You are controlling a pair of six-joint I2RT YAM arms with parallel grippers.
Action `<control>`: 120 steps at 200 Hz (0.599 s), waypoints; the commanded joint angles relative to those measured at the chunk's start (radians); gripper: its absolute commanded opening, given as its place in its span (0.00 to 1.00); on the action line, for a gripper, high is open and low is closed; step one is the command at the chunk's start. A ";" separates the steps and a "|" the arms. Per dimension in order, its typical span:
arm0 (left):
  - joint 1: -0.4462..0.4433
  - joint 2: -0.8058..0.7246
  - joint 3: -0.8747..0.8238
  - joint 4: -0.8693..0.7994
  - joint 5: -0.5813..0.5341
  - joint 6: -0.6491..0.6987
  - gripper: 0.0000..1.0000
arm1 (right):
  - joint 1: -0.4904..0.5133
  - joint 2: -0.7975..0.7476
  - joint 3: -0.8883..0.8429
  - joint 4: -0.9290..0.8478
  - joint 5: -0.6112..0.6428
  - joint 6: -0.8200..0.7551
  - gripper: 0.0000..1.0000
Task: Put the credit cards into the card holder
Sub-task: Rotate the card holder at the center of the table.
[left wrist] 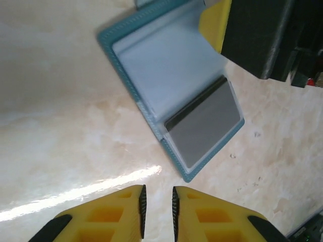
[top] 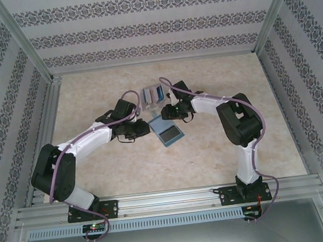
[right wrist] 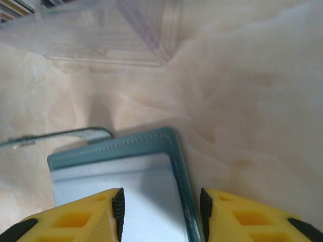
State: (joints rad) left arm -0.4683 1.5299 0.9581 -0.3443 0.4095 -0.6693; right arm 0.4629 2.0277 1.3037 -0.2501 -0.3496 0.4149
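Left wrist view: the card holder (left wrist: 161, 65) is seen opened flat on the counter (left wrist: 50, 101), straight above the left gripper (left wrist: 158, 201), whose jaws are narrowly parted and empty. The right gripper (right wrist: 161, 206) jaws are half spread over its flap. The credit cards (top: 152, 93) are found just beyond, upper centre.

Bright, even light from above washes the marbled tabletop (top: 222, 149) pale with only faint shadows, a white streak of glare crosses it in the left wrist view near the card holder (left wrist: 166, 75), and the clear plastic box (right wrist: 101, 35) close to the right wrist lens is blurred.
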 commanded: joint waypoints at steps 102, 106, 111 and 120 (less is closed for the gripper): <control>0.066 -0.033 -0.020 0.071 -0.020 -0.018 0.25 | 0.116 -0.044 0.047 -0.061 -0.081 -0.013 0.46; 0.066 -0.032 -0.017 0.073 -0.021 -0.015 0.26 | 0.113 -0.056 0.049 -0.065 -0.081 -0.017 0.46; 0.069 -0.031 -0.014 0.076 -0.022 -0.014 0.26 | 0.107 -0.073 0.052 -0.071 -0.078 -0.022 0.46; 0.073 -0.022 -0.004 0.074 -0.029 -0.006 0.27 | 0.095 -0.101 0.060 -0.081 -0.071 -0.029 0.46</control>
State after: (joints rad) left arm -0.4152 1.5032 0.9268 -0.3000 0.3943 -0.6891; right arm 0.5884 2.0369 1.3502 -0.2890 -0.4301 0.4133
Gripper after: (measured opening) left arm 0.260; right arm 0.456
